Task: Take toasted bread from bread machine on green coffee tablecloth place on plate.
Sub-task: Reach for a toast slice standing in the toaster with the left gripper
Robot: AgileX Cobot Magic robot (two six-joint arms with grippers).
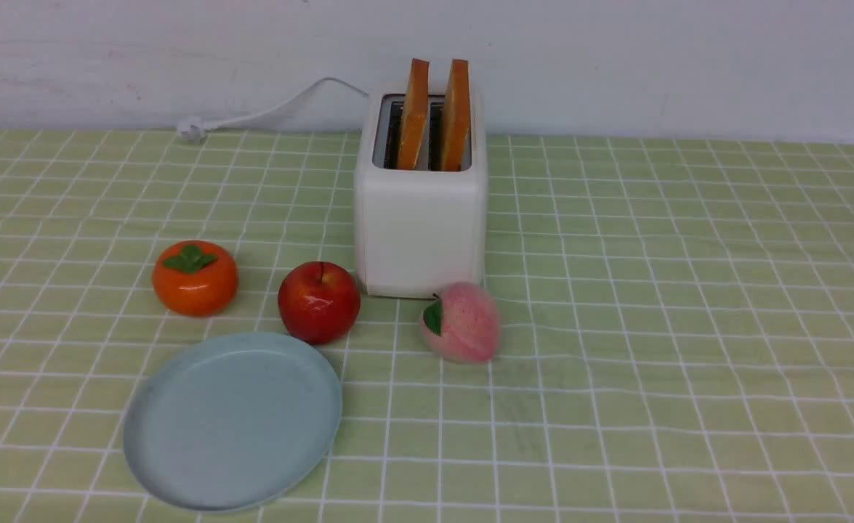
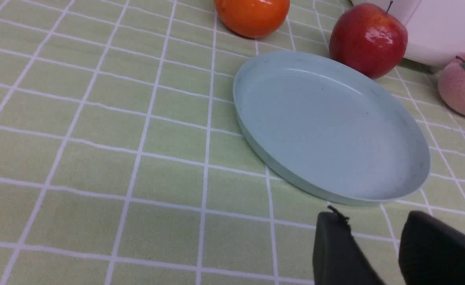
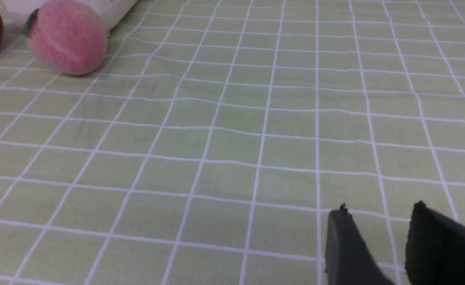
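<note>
Two slices of toasted bread stand upright in the slots of the white bread machine at the back middle of the green tablecloth. The empty blue-grey plate lies at the front left; it also shows in the left wrist view. My left gripper is open and empty, just short of the plate's rim. My right gripper is open and empty over bare cloth. Neither gripper shows in the front view.
An orange persimmon sits behind the plate, a red apple at the toaster's front left and a pink peach in front of the toaster. The toaster's white cord runs off to the back left along the wall.
</note>
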